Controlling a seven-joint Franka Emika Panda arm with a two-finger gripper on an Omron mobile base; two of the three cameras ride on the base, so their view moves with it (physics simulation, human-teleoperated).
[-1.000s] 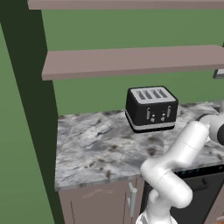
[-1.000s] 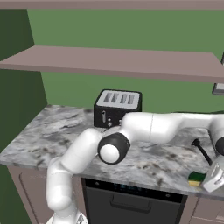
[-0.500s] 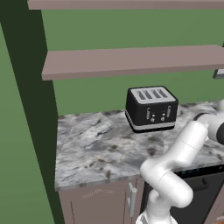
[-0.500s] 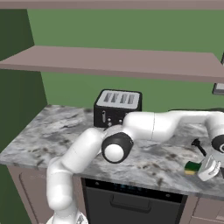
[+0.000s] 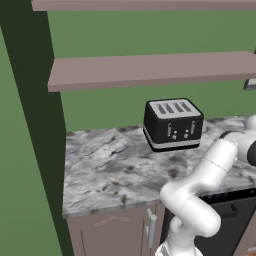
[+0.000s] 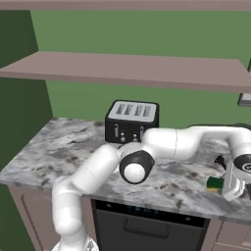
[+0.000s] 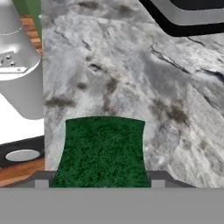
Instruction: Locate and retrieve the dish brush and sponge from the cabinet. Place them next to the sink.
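I see a grey marble counter [image 5: 105, 170] carrying a black toaster [image 5: 173, 124] under bare mauve shelves [image 5: 150, 70]. My gripper [image 6: 229, 182] pinches the sponge [image 7: 101, 151] just above the stone.

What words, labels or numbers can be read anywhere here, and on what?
None are readable.
Faint marks on the mauve-brown cabinet door under the grey marbled counter: too blurred to read.
Black four-slot toaster: buttons only, no lettering.
Green-topped sponge: no print.

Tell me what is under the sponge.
The sponge is held above the grey marbled counter, its green top facing the hand camera, between the gripper jaws. The counter right beneath it and its lower layer are covered.
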